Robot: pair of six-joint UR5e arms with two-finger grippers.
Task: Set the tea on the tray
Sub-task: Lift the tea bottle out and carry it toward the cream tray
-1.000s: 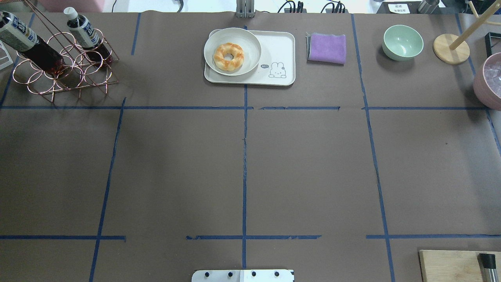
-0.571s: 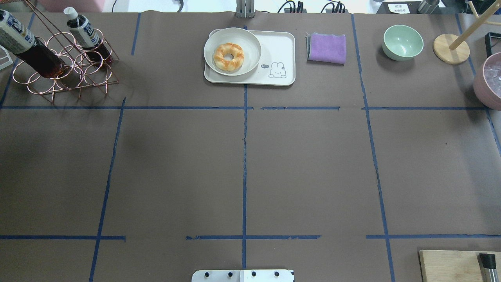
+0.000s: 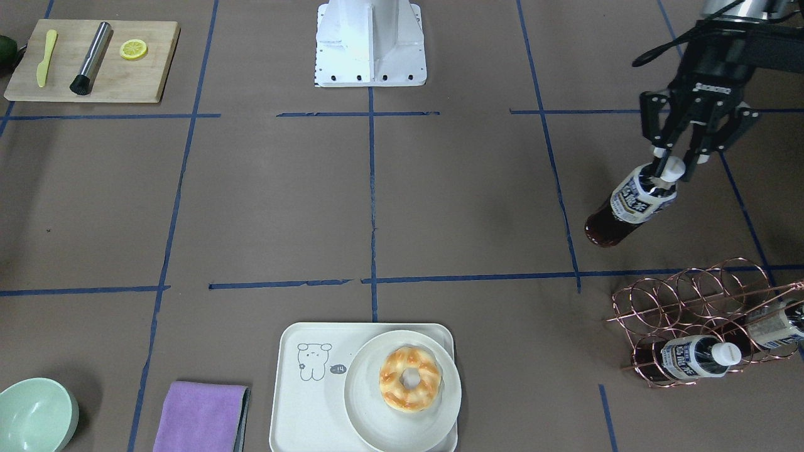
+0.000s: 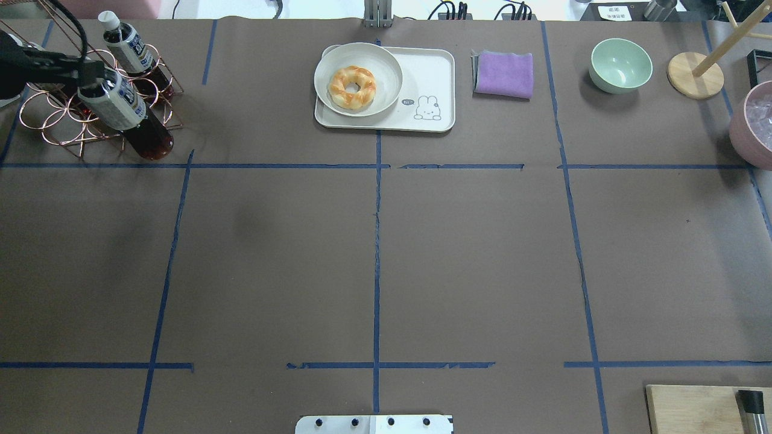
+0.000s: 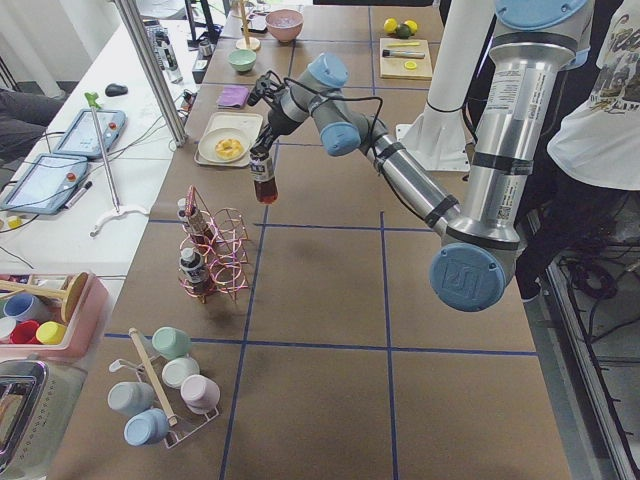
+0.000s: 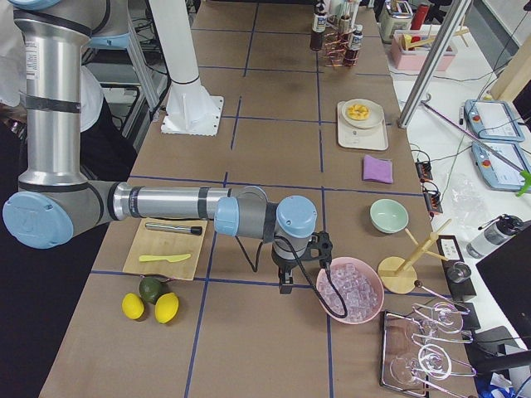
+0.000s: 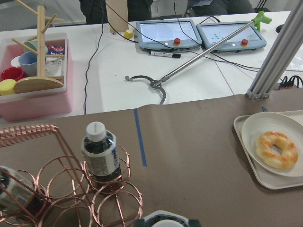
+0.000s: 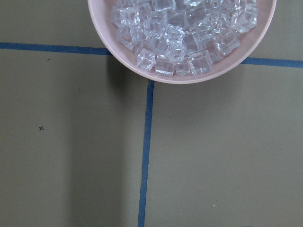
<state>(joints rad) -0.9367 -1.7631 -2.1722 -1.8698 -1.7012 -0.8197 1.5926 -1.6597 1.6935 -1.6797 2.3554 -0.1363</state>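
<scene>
left gripper [image 3: 673,164] clamped on tea bottle [image 3: 633,202] cap so I clear the rack [image 3: 688,287] | tray [image 3: 300,408] rightward | right gripper [image 6: 286,288]: cannot tell

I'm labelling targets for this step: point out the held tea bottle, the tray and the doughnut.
held tea bottle [image 3: 637,199], front-facing view, on its label.
tray [image 3: 301,414], front-facing view, bare floor left of centre.
doughnut [image 3: 411,358], front-facing view, upper ring.

Materials & finishes

Tea bottle [image 3: 631,204]: clear glossy plastic, white cap, printed label. Rack [image 3: 703,301]: shiny copper-tone metal wire. Table cover [image 4: 482,259]: matt brown paper w/ blue tape lines. Tray [image 4: 431,78]: smooth matt cream. Cloth [image 4: 504,73]: fuzzy purple fabric. Board [image 3: 151,75]: pale wood.
</scene>
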